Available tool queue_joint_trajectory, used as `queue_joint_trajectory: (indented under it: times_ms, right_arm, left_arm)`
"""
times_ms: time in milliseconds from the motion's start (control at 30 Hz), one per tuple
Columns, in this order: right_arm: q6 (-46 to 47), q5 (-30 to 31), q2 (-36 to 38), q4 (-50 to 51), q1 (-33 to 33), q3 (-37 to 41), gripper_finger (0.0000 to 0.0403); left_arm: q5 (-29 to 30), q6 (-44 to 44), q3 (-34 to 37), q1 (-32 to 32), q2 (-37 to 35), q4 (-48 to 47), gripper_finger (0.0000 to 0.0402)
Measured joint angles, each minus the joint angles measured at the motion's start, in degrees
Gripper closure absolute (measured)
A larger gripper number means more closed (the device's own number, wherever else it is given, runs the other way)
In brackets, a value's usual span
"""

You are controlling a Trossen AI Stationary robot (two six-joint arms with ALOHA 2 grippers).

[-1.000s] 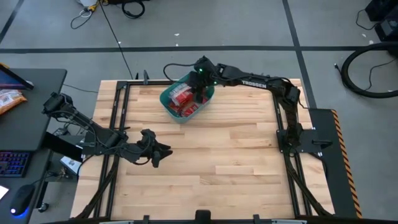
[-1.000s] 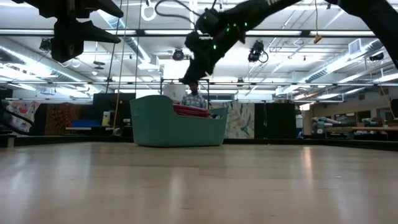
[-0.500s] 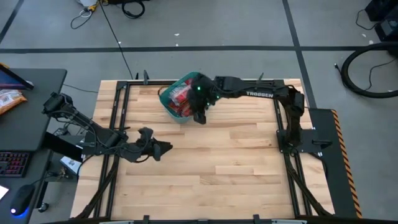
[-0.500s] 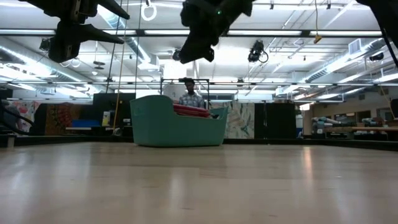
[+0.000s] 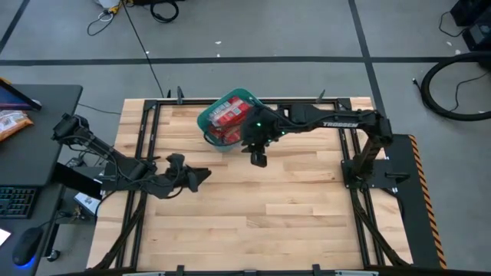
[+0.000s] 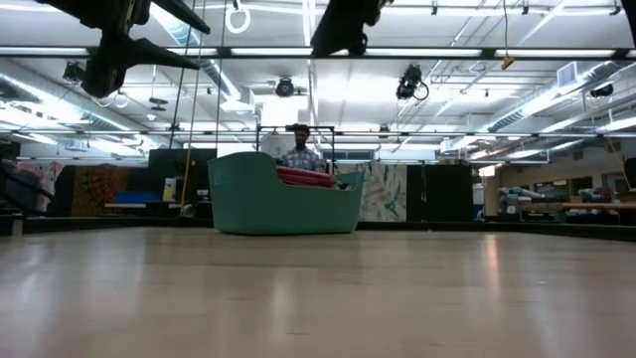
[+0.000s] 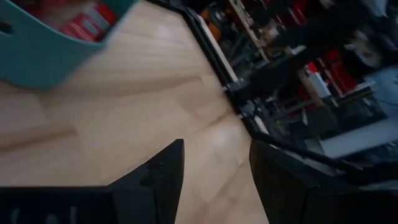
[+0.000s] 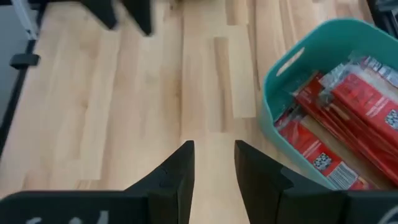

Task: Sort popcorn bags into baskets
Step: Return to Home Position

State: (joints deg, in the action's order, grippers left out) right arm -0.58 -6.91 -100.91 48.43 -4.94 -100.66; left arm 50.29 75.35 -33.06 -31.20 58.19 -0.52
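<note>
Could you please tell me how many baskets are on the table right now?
1: the teal basket stands toward the far edge of the table, near its middle, holding red popcorn bags. No other basket shows in any view.

You have bare tabletop (image 5: 261,215) free across centre and near half. Only obstacle on it: teal tub (image 5: 202,123) at far edge, full of popcorn bags (image 5: 225,116). Right tool (image 5: 258,158) hangs just beside tub's near-right corner, high above its rim. Left tool (image 5: 201,176) also high, near left frame rail (image 5: 143,146). Open lane between tools.
</note>
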Motion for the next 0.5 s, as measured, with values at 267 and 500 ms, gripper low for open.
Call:
queue_joint_trajectory:
  times_ms: [267,500]
  right_arm:
    - [3.51,0.09,6.41,-6.43,3.51,10.05,0.0284]
    - [8.41,4.7,13.25,-14.75,6.75,20.33,0.0284]
  left_arm:
    - [2.64,1.98,0.02,0.0,-3.08,-6.97,0.0225]
    - [3.75,1.97,0.02,0.28,-10.2,-13.71,0.0252]
